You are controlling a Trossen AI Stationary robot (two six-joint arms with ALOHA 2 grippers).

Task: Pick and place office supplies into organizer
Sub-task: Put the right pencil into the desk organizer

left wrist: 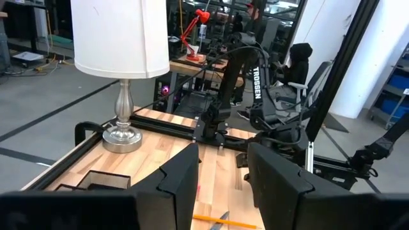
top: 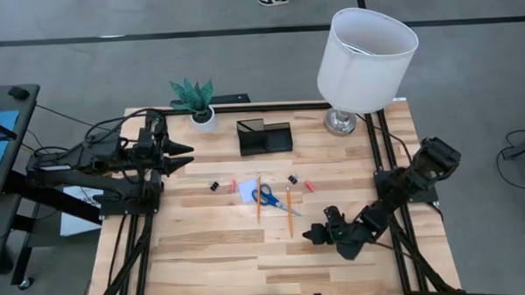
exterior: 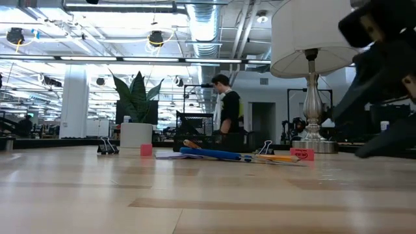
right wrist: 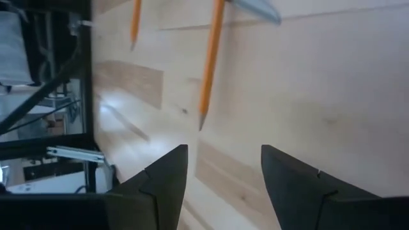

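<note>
Scissors (top: 266,198) with blue handles lie at the middle of the table (top: 214,254), on a pale note pad (top: 246,190). We use them as our landmark. One pencil (top: 258,198) lies across their handles toward the left arm, another (top: 289,211) across their blades toward the right arm. Binder clips (top: 215,185) sit on either side, with small red bits (top: 310,186) near. Beyond the scissors stands the black organizer (top: 264,137), between a potted plant (top: 196,102) and a lamp (top: 363,56).

Our right gripper (top: 311,237) hangs low near the second pencil, fingers (right wrist: 160,185) apart, holding nothing. Our left gripper (top: 186,154) waits near the plant, fingers parted and empty.
</note>
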